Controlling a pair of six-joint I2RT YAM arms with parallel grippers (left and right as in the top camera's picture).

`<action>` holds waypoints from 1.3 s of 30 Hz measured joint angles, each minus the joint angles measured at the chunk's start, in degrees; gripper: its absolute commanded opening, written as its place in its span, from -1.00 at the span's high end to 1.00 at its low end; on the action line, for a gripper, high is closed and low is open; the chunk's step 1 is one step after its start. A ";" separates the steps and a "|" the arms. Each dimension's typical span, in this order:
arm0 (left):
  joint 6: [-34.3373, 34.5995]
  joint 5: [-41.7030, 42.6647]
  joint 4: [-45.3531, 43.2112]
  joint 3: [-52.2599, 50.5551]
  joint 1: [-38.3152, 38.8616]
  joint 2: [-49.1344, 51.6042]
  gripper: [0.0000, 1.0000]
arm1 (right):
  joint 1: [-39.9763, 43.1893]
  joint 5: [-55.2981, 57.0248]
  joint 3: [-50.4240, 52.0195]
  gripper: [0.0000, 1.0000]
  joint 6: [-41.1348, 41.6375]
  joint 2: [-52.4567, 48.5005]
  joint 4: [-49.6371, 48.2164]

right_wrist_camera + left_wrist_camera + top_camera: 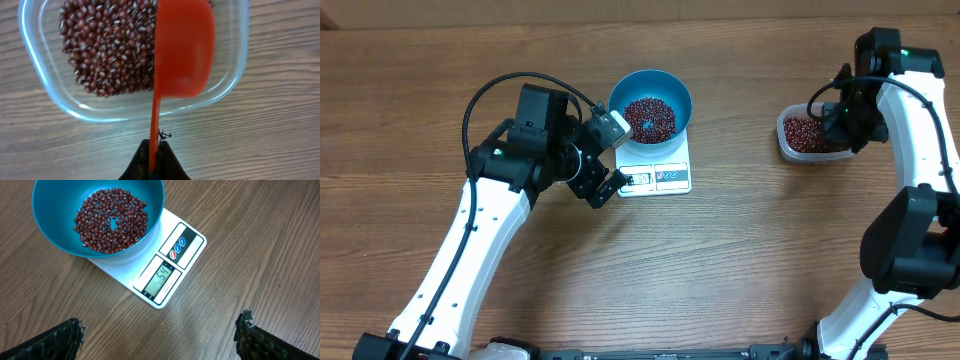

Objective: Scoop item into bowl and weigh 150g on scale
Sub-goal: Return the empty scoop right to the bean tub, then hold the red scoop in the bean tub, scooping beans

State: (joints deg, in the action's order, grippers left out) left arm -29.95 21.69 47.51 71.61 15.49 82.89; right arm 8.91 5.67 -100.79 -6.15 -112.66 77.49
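The blue bowl (678, 88) stands on the white scale (665, 160) and holds a layer of red-brown beans (649, 118). In the left wrist view the bowl (150, 230), its beans (111, 217) and the scale (170, 270) lie ahead; the display seems to read 54. My left gripper (615, 157) (160, 340) hangs open and empty just left of the scale. My right gripper (840, 120) (155, 150) is shut on the handle of a red scoop (182, 50), whose cup hangs over the beans (107, 50) in the clear tub (235, 75).
The clear tub (785, 140) sits at the right of the wooden table, about a bowl's width from the scale. The right arm (920, 150) rises along the right edge. The left arm (480, 230) crosses the left half of the table.
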 measured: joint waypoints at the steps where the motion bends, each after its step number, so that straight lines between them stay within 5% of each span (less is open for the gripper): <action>1: 0.00 0.00 0.00 0.00 0.00 0.00 -0.99 | 0.02 0.55 0.00 0.92 0.11 0.00 -0.22; 39: 0.00 0.00 0.00 0.00 0.00 0.02 -0.99 | 0.02 2.38 3.63 0.92 1.44 -2.10 -3.78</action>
State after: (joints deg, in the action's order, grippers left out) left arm -29.95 21.69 47.51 71.61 15.49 82.91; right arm 8.93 8.05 -97.17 -4.71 -114.76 73.71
